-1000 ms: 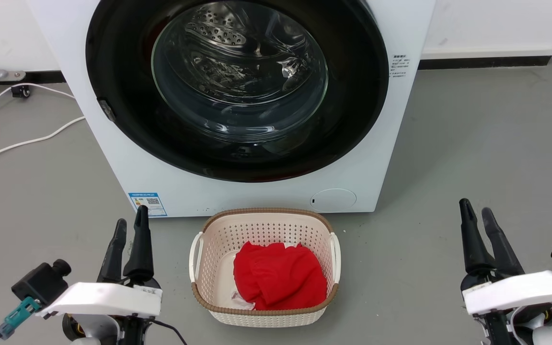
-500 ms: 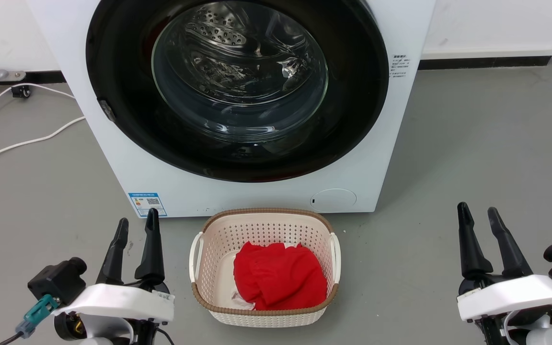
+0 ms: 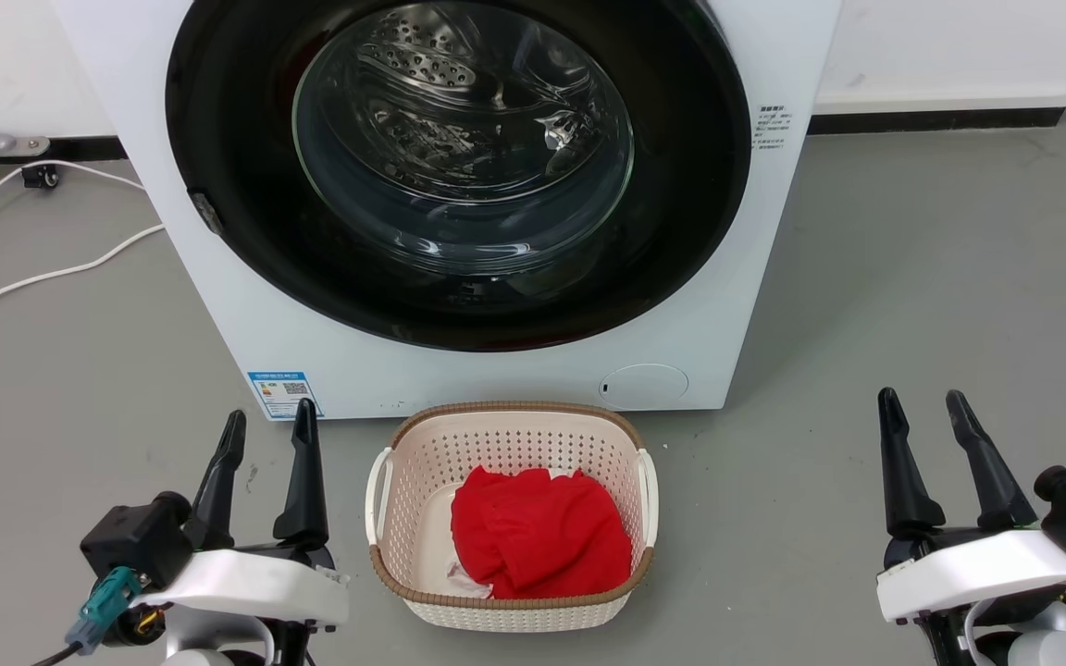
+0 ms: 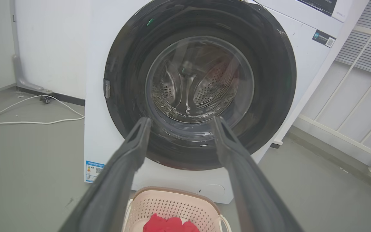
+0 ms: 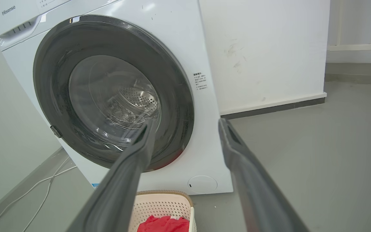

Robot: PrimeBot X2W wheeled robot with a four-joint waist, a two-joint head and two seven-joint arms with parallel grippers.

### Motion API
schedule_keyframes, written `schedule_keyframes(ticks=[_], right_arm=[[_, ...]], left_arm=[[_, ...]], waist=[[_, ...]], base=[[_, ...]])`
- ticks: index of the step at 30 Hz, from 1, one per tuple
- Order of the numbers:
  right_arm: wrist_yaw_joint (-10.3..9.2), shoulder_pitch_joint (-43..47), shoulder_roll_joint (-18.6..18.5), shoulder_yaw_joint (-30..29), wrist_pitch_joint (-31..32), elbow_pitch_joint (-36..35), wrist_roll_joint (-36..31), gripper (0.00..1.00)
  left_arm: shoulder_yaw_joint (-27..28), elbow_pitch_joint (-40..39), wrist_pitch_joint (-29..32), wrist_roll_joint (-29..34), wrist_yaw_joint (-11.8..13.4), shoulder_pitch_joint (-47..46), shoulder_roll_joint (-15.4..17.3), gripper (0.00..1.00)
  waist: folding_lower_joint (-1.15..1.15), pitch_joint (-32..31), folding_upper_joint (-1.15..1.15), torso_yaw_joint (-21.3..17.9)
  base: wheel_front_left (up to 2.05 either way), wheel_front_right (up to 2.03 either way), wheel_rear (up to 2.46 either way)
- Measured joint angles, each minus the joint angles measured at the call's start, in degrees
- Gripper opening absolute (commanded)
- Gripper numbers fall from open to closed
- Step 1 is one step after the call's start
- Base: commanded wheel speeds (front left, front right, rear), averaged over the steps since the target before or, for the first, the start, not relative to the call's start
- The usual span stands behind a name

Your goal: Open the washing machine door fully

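washing machine door [image 3: 246, 231] on the washing machine [image 3: 774, 277] front, basket [image 3: 514, 407] before it, cloth [image 3: 538, 541] inside, left gripper [image 3: 269, 421] left of basket, right gripper [image 3: 920, 400] right, cables [image 3: 52, 273] left of machine

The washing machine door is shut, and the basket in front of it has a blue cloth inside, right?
Not quite. The cloth is red, not blue, as the head view shows. The rest is right: the washing machine door is shut, and the laundry basket sits on the floor in front of it.
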Motion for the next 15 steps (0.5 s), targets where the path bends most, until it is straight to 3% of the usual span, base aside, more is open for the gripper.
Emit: schedule_keyframes(ticks=[15], right_arm=[[0.00,0.92,0.00,-0.21,0.98,-1.66,-7.64,1.00]], left_arm=[[-2.25,-1.66,-1.99,7.89,2.00,0.29,1.22,1.00]], waist=[[0.00,-0.05,0.00,0.02]], base=[[0.00,0.00,0.00]])
